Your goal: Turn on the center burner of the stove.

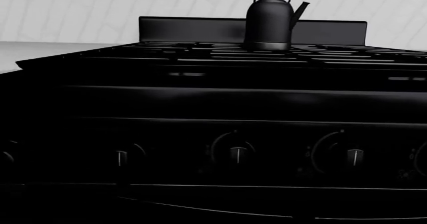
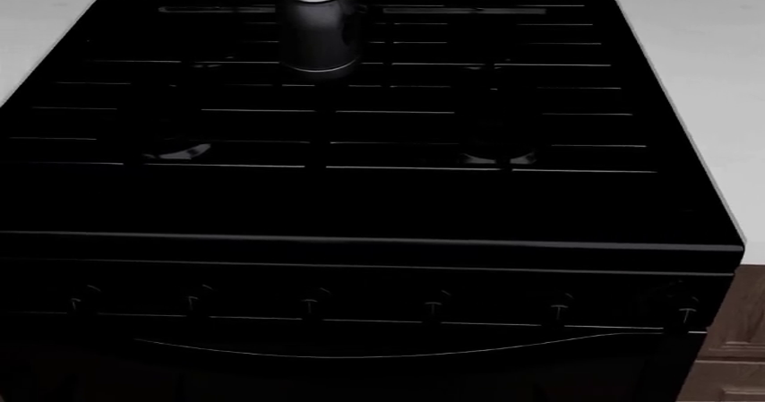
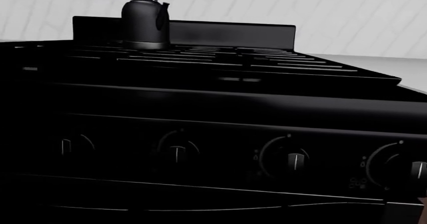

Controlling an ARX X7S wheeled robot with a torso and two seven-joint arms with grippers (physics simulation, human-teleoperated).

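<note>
A black kettle (image 2: pixel 319 28) stands on the stove (image 2: pixel 358 205)'s rear grates.

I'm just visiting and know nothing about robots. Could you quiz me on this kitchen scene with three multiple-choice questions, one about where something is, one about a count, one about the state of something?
1. Where does the kettle stand?
A. At the back of the stove, on its grates
B. On the white countertop beside the stove
C. On the floor in front of the oven door

2. How many knobs does the head view show across the front panel?
A. Two
B. Six
C. Ten

3. What is the state of the burners?
A. All burning with tall flames
B. One glowing red
C. No flame visible on any of them

Answers:
1. A, the kettle sits on the black grates near the raised back panel.
2. B, six small round knobs line the panel in one row.
3. C, the whole cooktop looks dark, with no flame anywhere.
</note>
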